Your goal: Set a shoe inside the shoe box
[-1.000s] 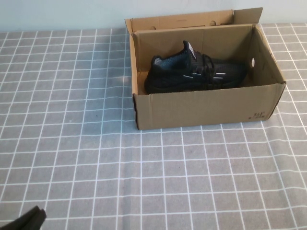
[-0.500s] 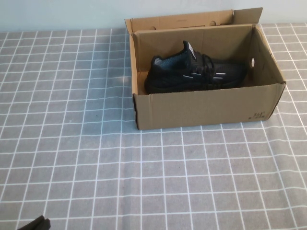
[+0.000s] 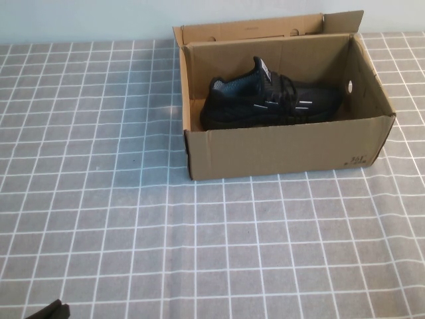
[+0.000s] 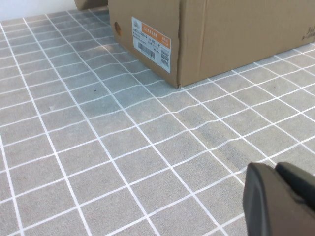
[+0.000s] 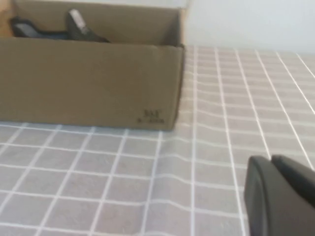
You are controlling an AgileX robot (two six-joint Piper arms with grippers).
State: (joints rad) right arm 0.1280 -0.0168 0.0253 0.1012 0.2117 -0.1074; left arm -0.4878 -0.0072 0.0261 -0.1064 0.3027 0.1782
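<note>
The black mesh shoe [image 3: 269,101] stands on its sole inside the brown cardboard shoe box [image 3: 285,149] at the back right of the table, heel toward the box's left wall. Its tongue peeks over the box rim in the right wrist view as the shoe [image 5: 78,27] inside the shoe box [image 5: 93,83]. My left gripper [image 3: 52,311] is shut and empty at the near left edge of the table, far from the box; the left gripper [image 4: 275,172] hovers over the cloth with the shoe box [image 4: 211,34] ahead. My right gripper [image 5: 270,164] is shut and empty, low over the cloth.
A grey tablecloth [image 3: 166,232] with a white grid covers the table. The box's rear flap [image 3: 265,28] stands upright against a pale wall. A white barcode label [image 4: 151,44] is stuck on the box's left end.
My left gripper has drawn back toward the near left corner, showing less in the high view than a second ago. The shoe and box have not moved.
</note>
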